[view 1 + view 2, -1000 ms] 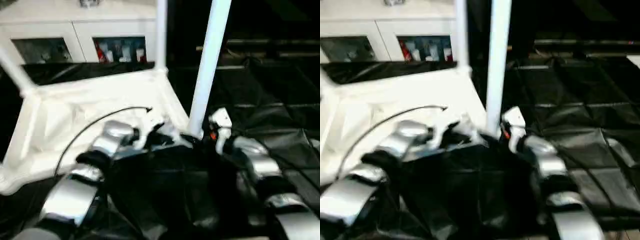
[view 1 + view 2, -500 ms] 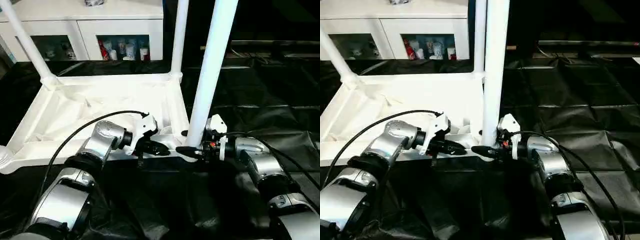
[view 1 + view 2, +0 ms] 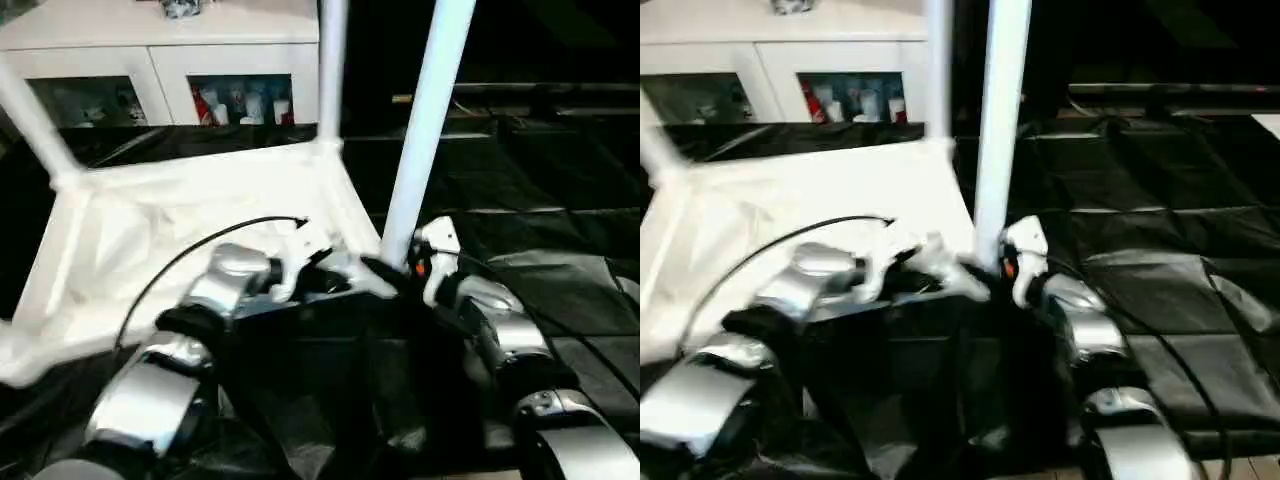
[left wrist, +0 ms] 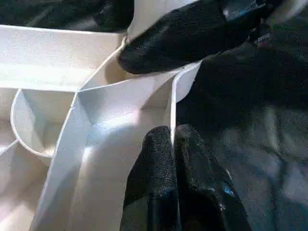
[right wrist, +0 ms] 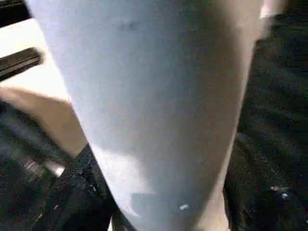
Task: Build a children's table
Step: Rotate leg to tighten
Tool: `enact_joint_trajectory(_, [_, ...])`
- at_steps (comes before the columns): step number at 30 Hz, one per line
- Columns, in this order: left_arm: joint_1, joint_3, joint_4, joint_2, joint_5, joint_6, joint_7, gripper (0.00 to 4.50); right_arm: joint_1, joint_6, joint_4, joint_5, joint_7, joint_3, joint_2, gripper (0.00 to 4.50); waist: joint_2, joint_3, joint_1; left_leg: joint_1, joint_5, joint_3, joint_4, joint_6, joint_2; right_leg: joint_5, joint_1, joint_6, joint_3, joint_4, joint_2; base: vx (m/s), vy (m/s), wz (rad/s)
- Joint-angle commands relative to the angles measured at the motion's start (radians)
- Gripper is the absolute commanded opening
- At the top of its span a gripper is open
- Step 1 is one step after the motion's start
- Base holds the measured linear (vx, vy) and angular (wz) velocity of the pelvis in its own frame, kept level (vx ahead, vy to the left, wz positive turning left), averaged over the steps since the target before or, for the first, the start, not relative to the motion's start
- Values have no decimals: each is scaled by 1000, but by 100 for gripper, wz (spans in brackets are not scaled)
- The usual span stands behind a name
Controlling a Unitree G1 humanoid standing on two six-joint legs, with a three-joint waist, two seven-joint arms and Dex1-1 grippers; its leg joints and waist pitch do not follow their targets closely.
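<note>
The children's table (image 3: 150,240) lies upside down on the black sheet with its white legs pointing up. My left gripper (image 4: 173,144) is shut on the thin rim wall at the table's near right corner. Its fingers (image 4: 154,163) pinch the wall from both sides. My right gripper (image 3: 388,270) reaches in from the right and closes around the foot of the near right leg (image 3: 425,120). One black finger (image 4: 183,33) presses against that leg's base, and the leg (image 5: 154,96) stands between the jaws. Another leg (image 3: 332,70) rises at the far right corner.
A white cabinet (image 3: 170,60) with glass doors and small bottles inside stands behind the table. Wrinkled black sheeting (image 3: 560,200) covers the floor to the right and in front. A third leg (image 3: 30,125) rises at the far left corner.
The head views shake and shift, so the camera has moved. My right gripper's jaws have narrowed onto the base of the near right leg. The left grip on the rim is unchanged.
</note>
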Motion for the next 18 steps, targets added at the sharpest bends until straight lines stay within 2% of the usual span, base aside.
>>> enact_joint_trajectory(1, [-22,29,17,-40,-15,0,100,0,22,42,66,-47,-107,17,35,253,-9,-55,-2,33,-324,-49,-90,-21,73,-273,18,-209,43,-80,-70,0,0,0])
enact_joint_trajectory(3, [-38,39,34,-72,-10,9,196,0,5,61,95,-41,-251,-12,80,253,-8,-56,-5,33,-317,-50,-90,-21,72,-256,18,-206,44,-79,-69,0,0,0])
enact_joint_trajectory(6, [-49,41,46,-92,-8,7,234,0,-13,60,107,-40,-308,-19,121,253,-6,-57,-8,32,-320,-50,-91,-24,71,-242,18,-202,42,-79,-67,0,0,0])
enact_joint_trajectory(8, [-54,37,55,-97,-3,-2,230,0,-24,42,109,-65,-302,8,139,253,1,-58,-10,29,-314,-50,-91,-19,68,-209,20,-201,40,-77,-64,0,0,0])
enact_joint_trajectory(11, [-52,23,57,-85,5,-18,197,0,-26,22,96,-57,-247,13,135,253,-1,-58,-9,28,-319,-48,-90,-8,68,-193,22,-204,40,-77,-65,0,0,0])
enact_joint_trajectory(12, [-52,20,59,-82,7,-22,188,0,-27,21,94,-50,-237,10,134,309,-1,-58,-9,29,-317,-48,-90,-3,67,-193,23,-205,40,-78,-64,0,0,0])
enact_joint_trajectory(13, [-47,9,56,-74,12,-33,157,0,-27,20,83,-43,-206,10,122,309,1,-59,-8,27,-307,-47,-89,3,68,-189,24,-207,40,-77,-65,0,0,0])
enact_joint_trajectory(16, [-39,3,48,-65,9,-36,119,0,-18,11,59,-39,-129,25,99,340,-1,-60,-6,24,-280,-46,-86,19,69,-160,27,-215,38,-73,-64,0,0,0])
enact_joint_trajectory(17, [-36,2,45,-60,7,-37,99,0,-13,4,48,-41,-93,33,86,340,-4,-61,-4,23,-267,-44,-84,28,69,-144,29,-220,37,-72,-64,0,0,0])
enact_joint_trajectory(18, [-29,-3,35,-49,2,-41,54,0,-3,-8,29,-43,-31,47,62,358,-7,-60,-3,22,-259,-44,-83,33,70,-138,30,-223,36,-71,-64,0,0,0])
